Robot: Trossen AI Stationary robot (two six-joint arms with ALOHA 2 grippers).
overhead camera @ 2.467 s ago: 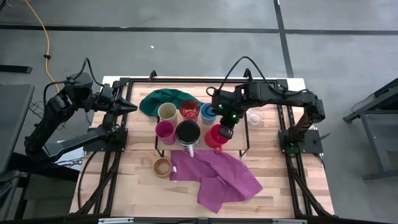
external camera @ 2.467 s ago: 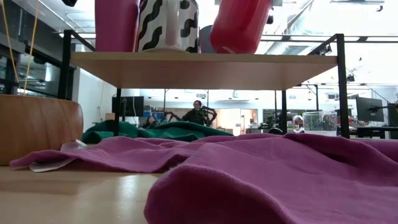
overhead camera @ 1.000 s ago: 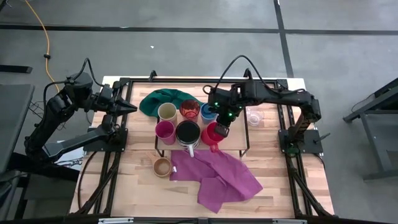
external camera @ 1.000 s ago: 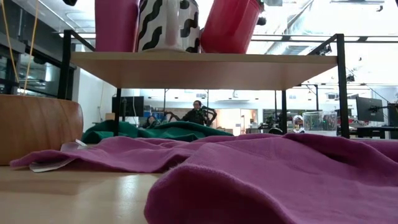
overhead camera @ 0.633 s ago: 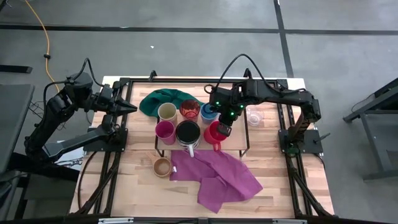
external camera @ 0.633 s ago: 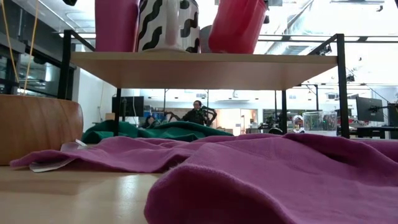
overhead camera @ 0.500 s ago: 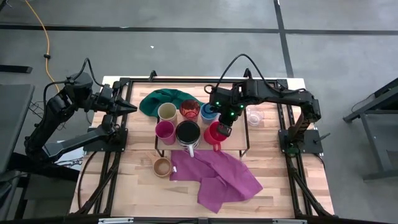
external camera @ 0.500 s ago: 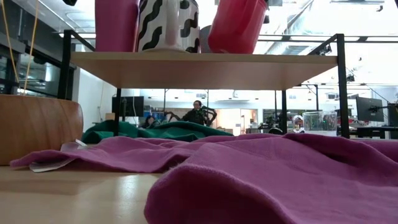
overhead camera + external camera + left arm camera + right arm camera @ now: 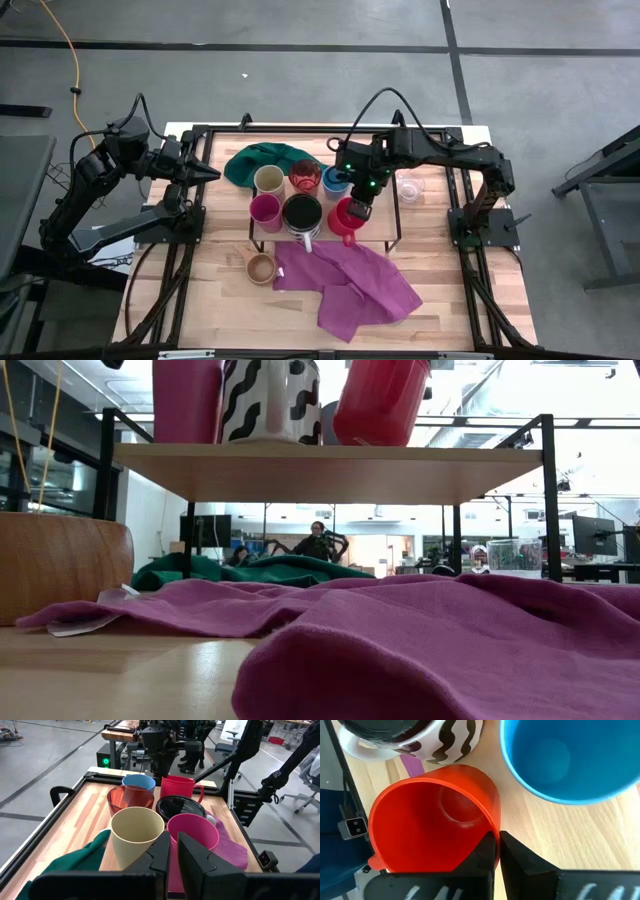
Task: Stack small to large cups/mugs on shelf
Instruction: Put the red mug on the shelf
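On the shelf stand a cream cup, a translucent red cup, a blue cup, a magenta cup and a striped mug. Beside the striped mug, my right gripper is shut on the red mug, which tilts in the low view. A wooden cup sits on the table near the shelf's front left. A clear glass sits on the table at the shelf's right end. My left gripper waits shut and empty at the table's left edge. My right gripper pinches the red mug's wall at the rim, on the side next to the blue cup, one finger inside and one outside. The fingers come steeply from above. The mug is tilted, its lower edge at the shelf's top; whether it touches, I cannot tell.
A green cloth lies bunched behind the shelf's left end. A purple cloth spreads over the table in front of the shelf. Black frame rails run along the table's sides.
The red mug, still tilted in my right gripper's hold, has barely moved.
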